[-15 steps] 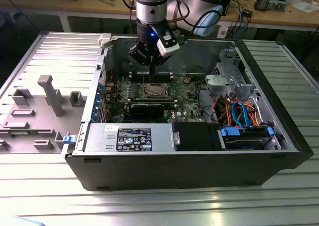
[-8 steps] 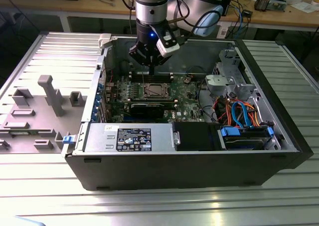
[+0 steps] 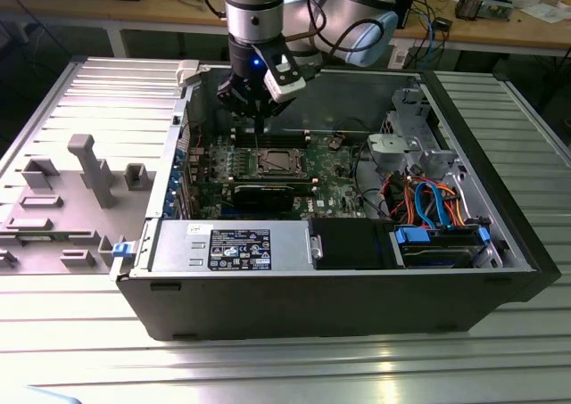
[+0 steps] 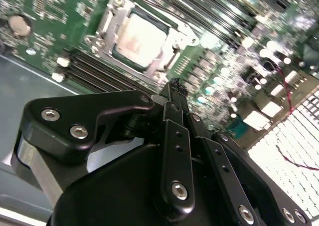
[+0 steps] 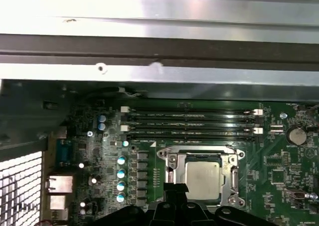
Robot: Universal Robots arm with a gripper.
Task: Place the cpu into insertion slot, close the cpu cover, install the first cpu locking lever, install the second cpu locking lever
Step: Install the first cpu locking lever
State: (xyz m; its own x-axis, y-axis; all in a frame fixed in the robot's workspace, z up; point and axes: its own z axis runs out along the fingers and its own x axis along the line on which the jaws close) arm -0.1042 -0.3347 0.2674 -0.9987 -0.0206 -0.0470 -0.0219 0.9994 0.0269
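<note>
Fingers (image 4: 174, 106) closed narrow, empty, over the cpu (image 5: 203, 178) seated under the lowered cpu cover (image 5: 172, 162), exterior view centre. Likely step 3 of 4; needs precise tip alignment.

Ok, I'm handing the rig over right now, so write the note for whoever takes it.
Gripper: shut, empty, hovering over the motherboard near the cpu.
The cpu: seated flat on the board.
The cpu cover: down, its window framing the chip.
Done: cpu placed, cover closed.
Left: both locking levers; I cannot tell whether either is latched.
</note>
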